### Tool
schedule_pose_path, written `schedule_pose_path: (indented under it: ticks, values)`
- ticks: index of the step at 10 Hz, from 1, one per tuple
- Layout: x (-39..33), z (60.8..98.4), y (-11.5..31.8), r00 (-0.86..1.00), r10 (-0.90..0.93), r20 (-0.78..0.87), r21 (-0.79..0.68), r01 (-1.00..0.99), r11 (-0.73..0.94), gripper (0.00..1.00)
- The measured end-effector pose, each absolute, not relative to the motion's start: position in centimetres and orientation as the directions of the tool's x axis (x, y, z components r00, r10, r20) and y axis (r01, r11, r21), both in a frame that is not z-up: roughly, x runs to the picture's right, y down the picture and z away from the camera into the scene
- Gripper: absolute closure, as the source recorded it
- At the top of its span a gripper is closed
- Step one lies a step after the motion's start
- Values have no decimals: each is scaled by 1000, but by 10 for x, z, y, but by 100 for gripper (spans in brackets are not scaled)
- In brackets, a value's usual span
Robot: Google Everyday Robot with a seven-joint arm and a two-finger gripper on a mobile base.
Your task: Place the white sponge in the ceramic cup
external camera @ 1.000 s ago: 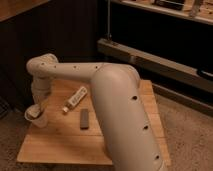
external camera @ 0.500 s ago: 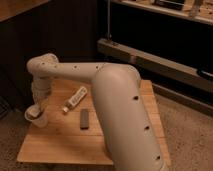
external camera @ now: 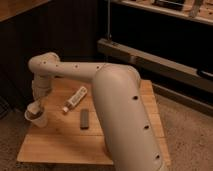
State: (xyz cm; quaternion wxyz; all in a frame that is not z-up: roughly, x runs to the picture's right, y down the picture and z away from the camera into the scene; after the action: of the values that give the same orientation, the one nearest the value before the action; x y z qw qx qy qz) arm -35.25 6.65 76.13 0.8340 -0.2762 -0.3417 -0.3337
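Note:
The small white ceramic cup [external camera: 36, 119] stands at the left edge of the wooden table [external camera: 60, 145]. My gripper [external camera: 36, 108] points down at a slant right over the cup's mouth, at or just inside its rim, and hides most of the inside. The white sponge is visible at the cup's mouth, under the gripper. My big white arm [external camera: 120, 105] reaches in from the lower right across the table to the cup.
A white bottle [external camera: 75, 98] lies on its side near the table's middle. A dark flat rectangular object [external camera: 84, 119] lies just in front of it. Dark shelving [external camera: 160, 60] runs behind and to the right of the table.

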Motion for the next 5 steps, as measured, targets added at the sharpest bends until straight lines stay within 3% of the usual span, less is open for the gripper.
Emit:
schedule_pose_path:
  ticks: [5]
  values:
    - [-366, 763, 73, 500, -384, 777, -214, 782, 586, 85]
